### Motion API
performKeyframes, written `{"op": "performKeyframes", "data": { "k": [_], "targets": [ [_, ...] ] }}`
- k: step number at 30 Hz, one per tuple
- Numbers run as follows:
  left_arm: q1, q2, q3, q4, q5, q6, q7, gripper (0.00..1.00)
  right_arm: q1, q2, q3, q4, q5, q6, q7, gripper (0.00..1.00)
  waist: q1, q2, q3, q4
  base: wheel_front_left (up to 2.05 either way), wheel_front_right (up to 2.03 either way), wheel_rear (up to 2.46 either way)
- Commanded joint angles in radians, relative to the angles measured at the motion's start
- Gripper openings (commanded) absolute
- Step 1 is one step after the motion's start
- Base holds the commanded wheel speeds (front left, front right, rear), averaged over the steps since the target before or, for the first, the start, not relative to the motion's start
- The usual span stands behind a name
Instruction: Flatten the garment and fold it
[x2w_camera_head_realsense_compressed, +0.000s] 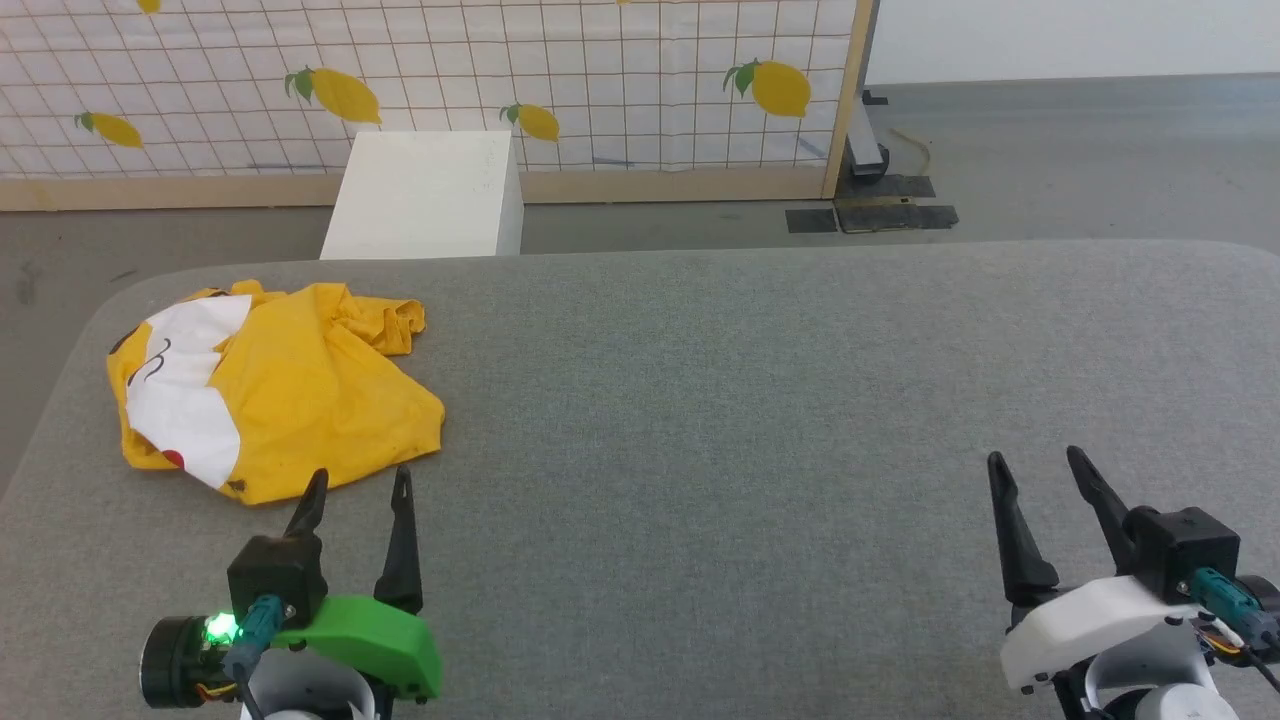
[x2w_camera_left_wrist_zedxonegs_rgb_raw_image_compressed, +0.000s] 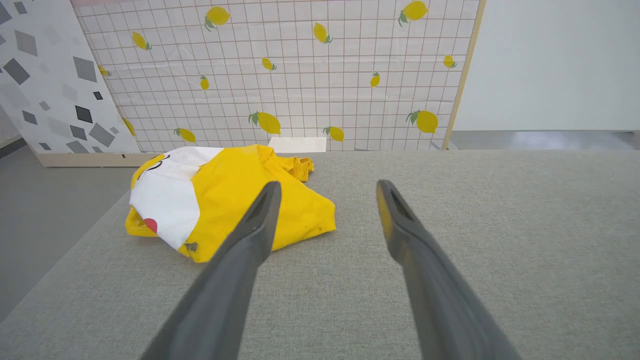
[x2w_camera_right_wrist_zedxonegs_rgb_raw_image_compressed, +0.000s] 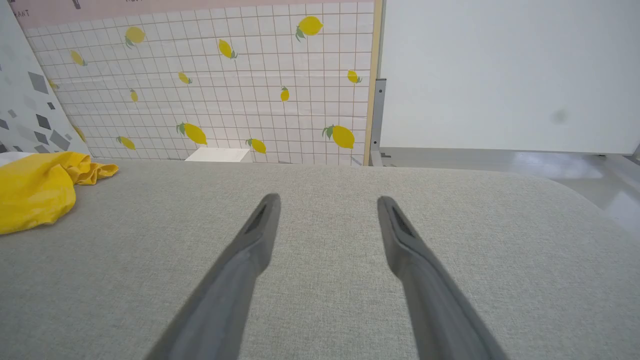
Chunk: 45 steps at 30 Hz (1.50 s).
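Left gripper (x2w_camera_head_realsense_compressed: 361, 472) and right gripper (x2w_camera_head_realsense_compressed: 1035, 456) sit at the near edge of the grey fabric table (x2w_camera_head_realsense_compressed: 700, 400), fingers spread wide, holding nothing. Beyond the table stands a lemon-print panel (x2w_camera_head_realsense_compressed: 600, 80). A crumpled yellow T-shirt (x2w_camera_head_realsense_compressed: 300, 400) lies at the table's far left, just past the left fingers. A white box (x2w_camera_head_realsense_compressed: 425, 195) stands before the panel.

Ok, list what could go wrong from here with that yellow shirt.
The garment lies bunched near the left edge of the table; a pull could slide it off.
The open left gripper, close to its near hem, might pinch several layers.
The open right gripper sits far across, a long reach.
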Motion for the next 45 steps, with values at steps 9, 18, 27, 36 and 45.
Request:
{"op": "performKeyframes", "data": {
  "k": [9, 18, 27, 36, 45],
  "targets": [
    [0.015, -0.002, 0.008, -0.002, -0.019, -0.013, -0.027, 1.0, -0.002, 0.0, -0.027, 0.019, 0.021, -0.001, -0.029, 1.0, 0.0, -0.0001, 0.007, -0.002, 0.0, 0.0, 0.0],
    [0.022, -0.002, 0.014, 0.001, -0.032, -0.017, -0.05, 1.0, -0.001, 0.0, -0.045, 0.037, 0.034, -0.001, -0.052, 1.0, 0.0, -0.0001, 0.007, 0.005, 0.0, 0.0, 0.0],
    [0.034, -0.002, 0.013, 0.005, -0.046, -0.017, -0.069, 1.0, 0.007, 0.0, -0.051, 0.053, 0.038, -0.001, -0.07, 1.0, 0.0, -0.0001, -0.005, 0.02, 0.0, 0.0, 0.0],
    [0.05, -0.003, 0.013, 0.01, -0.063, -0.012, -0.087, 1.0, 0.024, 0.0, -0.045, 0.082, 0.044, -0.001, -0.089, 1.0, 0.0, -0.0001, -0.027, 0.053, 0.0, 0.0, 0.0],
    [0.074, -0.003, 0.009, 0.008, -0.077, -0.004, -0.106, 1.0, 0.032, 0.0, -0.031, 0.101, 0.049, -0.001, -0.107, 1.0, 0.0, -0.0001, -0.038, 0.102, 0.0, 0.0, 0.0]
  ]
}}
